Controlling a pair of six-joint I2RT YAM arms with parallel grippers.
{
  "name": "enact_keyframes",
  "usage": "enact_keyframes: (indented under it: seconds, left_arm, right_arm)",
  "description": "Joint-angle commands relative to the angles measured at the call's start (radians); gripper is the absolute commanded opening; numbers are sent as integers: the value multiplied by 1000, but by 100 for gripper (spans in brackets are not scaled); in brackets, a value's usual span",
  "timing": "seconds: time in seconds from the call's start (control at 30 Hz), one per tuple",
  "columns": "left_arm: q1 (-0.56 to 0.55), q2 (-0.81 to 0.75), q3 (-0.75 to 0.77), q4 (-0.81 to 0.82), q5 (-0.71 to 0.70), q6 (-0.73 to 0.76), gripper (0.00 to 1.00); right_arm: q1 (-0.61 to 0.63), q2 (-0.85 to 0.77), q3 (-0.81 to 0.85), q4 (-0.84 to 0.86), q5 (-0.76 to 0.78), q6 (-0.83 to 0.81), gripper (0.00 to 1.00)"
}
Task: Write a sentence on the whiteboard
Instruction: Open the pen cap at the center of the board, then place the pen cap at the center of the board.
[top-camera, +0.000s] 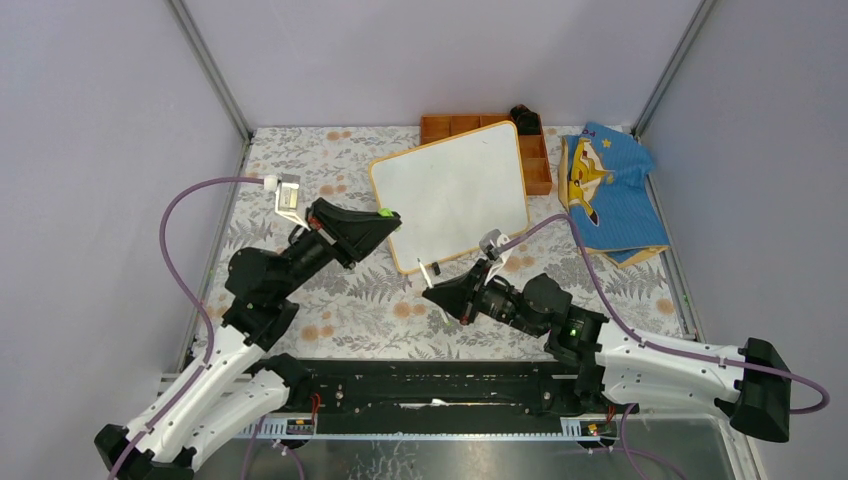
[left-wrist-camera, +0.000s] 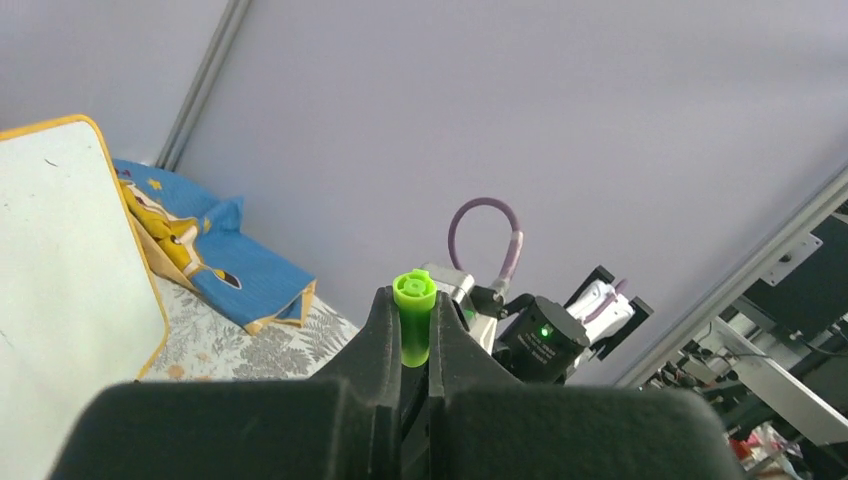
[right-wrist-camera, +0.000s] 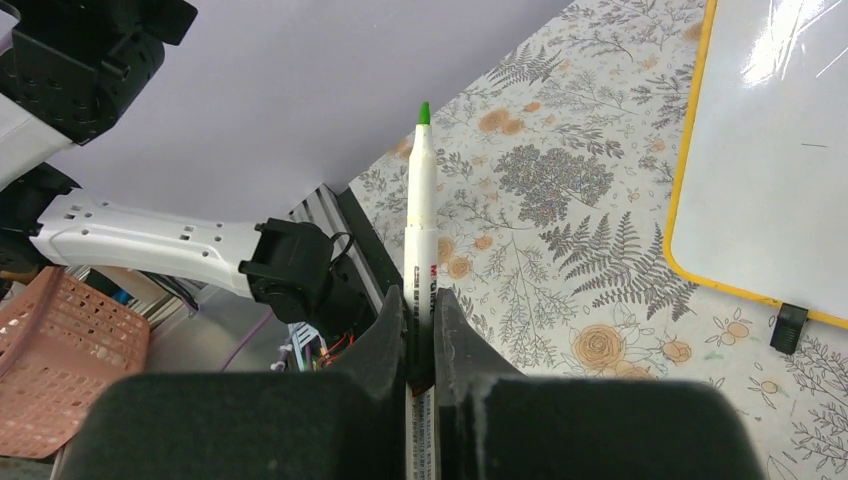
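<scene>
You will find the board (top-camera: 455, 190) lying askew at mid-worktop (top-camera: 340, 310), its far edge overlapping the orange tray (top-camera: 540, 165). Its face shows only a stray mark or two. Your left end effector (left-wrist-camera: 413, 325), at the board's left edge, is clamped on a green cap (left-wrist-camera: 413, 300). Your right end effector (right-wrist-camera: 420, 315), just off the board's near corner, grips a marker (right-wrist-camera: 421, 200) with its green tip bare. A blue cloth (top-camera: 615, 190) lies right of the tray.
</scene>
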Motion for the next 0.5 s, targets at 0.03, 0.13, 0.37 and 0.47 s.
enact_keyframes:
  seconds: [0.03,0.13,0.37,0.47]
  left_arm:
    - [1,-16,64,-107,-138,95,0]
    - [1,-29,114,-351,-283,184,0]
    - [1,38,193,-912,-683,297,0]
    - [6,109,183,-1014,-745,303,0]
  right_arm:
    - [-8,-41,12,-1,62,-6,0]
    - [-8,-72,24,-77,165,-25,0]
    - [-8,-154,39,-275,407,-67,0]
    - [-8,-184,26,-308,464,-67,0]
